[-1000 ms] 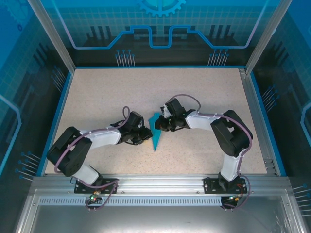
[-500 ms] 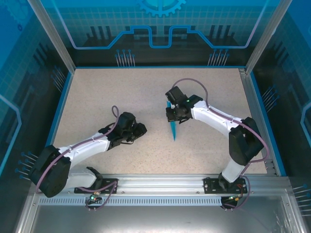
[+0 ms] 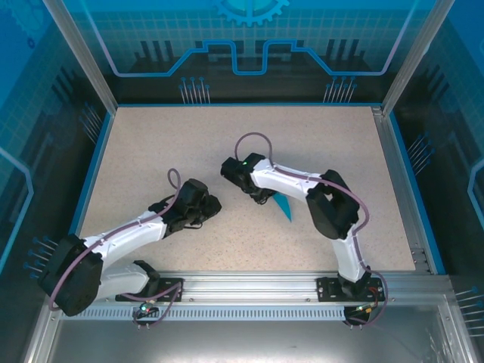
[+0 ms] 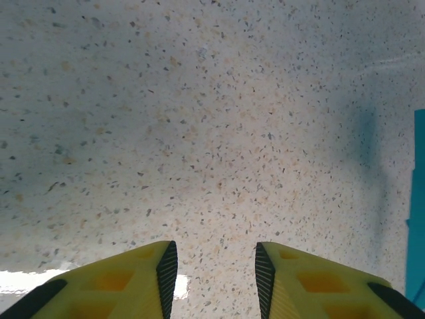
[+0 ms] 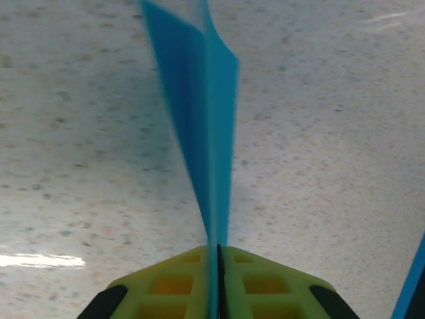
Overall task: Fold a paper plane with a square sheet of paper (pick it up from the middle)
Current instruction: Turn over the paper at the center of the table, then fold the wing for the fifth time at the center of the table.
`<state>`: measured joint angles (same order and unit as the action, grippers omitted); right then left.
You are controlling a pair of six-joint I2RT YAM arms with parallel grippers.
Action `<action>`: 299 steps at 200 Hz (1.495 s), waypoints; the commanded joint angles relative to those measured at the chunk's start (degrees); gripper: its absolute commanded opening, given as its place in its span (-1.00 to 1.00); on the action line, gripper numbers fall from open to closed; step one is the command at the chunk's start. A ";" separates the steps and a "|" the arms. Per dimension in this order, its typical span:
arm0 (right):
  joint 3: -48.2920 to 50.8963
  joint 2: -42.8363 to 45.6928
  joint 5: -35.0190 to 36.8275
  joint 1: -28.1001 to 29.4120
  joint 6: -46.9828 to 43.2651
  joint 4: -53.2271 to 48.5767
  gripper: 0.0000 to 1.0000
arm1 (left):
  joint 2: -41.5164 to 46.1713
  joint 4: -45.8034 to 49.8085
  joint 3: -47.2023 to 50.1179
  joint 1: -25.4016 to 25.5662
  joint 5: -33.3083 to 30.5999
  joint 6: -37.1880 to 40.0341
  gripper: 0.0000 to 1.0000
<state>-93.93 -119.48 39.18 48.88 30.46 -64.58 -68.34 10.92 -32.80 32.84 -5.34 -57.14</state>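
There are two arms, two grippers, one paper plane and one table (image 3: 151,144); the table top is flat, pale and speckled like stone, edged in blue; the paper plane (image 5: 199,113) is thin, smooth teal-blue paper, a long tapering shape folded along a sharp crease; the right gripper (image 5: 218,259) pinches it, yellow fingers (image 5: 172,279) closed tight on the fold; from above it lies right of the table's centre, under the right forearm; the left gripper (image 4: 216,266) is partly open, its dark-padded yellow fingers (image 4: 119,279) empty above bare table.
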 commanded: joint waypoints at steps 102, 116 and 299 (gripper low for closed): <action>13.39 12.00 -45.16 -4.10 4.25 28.70 0.33 | -0.23 0.97 -0.02 -0.21 0.31 -1.50 -0.17; 19.59 17.23 -52.43 -7.36 5.51 35.71 0.48 | -1.27 0.78 -0.96 -0.25 0.91 -0.99 -0.17; 34.02 10.11 -70.01 -19.83 5.40 52.48 -0.60 | -11.26 -3.13 -5.48 -0.23 8.57 0.17 -0.15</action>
<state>-59.24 -107.15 -32.93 28.88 34.30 -14.00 -78.70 8.43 -36.27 32.80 1.41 -58.13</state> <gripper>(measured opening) 0.198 0.419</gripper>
